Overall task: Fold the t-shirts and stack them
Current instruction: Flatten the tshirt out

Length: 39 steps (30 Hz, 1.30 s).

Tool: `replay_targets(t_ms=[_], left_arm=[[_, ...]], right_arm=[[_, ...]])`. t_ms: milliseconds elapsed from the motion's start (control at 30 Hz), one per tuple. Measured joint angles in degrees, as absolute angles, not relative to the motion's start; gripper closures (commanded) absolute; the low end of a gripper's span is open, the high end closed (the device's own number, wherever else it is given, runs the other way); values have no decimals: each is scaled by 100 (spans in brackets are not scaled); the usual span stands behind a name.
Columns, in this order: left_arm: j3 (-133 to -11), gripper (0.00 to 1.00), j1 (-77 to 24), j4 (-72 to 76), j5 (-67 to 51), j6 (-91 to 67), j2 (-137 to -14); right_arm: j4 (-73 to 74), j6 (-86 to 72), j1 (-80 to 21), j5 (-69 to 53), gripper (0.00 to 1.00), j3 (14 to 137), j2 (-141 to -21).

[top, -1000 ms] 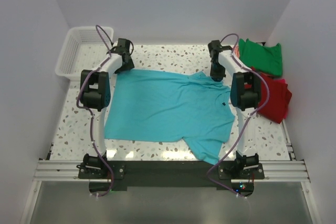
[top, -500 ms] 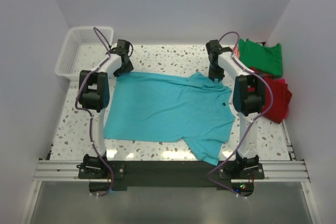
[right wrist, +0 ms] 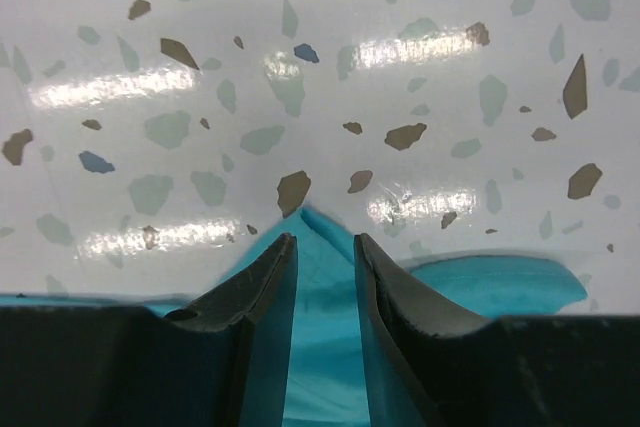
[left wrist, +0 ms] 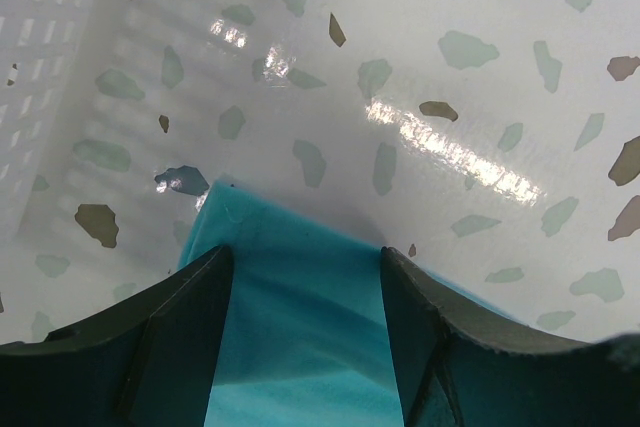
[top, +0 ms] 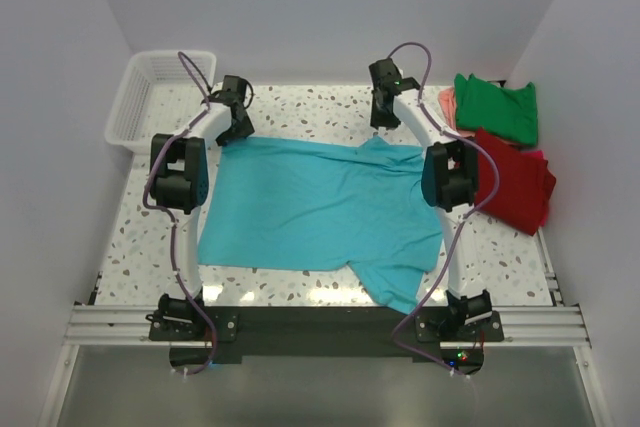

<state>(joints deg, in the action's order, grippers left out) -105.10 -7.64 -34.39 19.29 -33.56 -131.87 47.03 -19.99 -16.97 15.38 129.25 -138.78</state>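
The turquoise t-shirt (top: 320, 212) lies flat on the tabletop (top: 300, 107). The left claw (left wrist: 305, 257) is spread wide astride its far left corner. The right claw (right wrist: 324, 239) stands narrowly parted over the far right edge. Recommended: pinch both points evenly before folding.

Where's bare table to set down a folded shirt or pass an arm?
Free: far table strip behind the turquoise shirt, between left end effector and right end effector; left margin outside the left arm, nearer than the basket; near-right corner, nearer than the red shirt. Crowded: far right, green shirt beside red.
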Motion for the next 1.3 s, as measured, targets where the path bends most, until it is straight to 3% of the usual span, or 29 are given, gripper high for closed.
replay_targets(t_ms=[700,1033,1300], left_arm=[[-10510,35,-762,-3441,1911,-3341,-13187],[-10510,35,-762,-3448,1914,-3336,-13185],[-10510,36,-762,-3470,1900,-3334,-13176]], right_arm=[[4652,-2036,-1686,1367,68,12361,-14066],[4305,-1879,-1684,1135,66,13181,-14602],[3382,-1662,-1673,346,60,13113,-14691]])
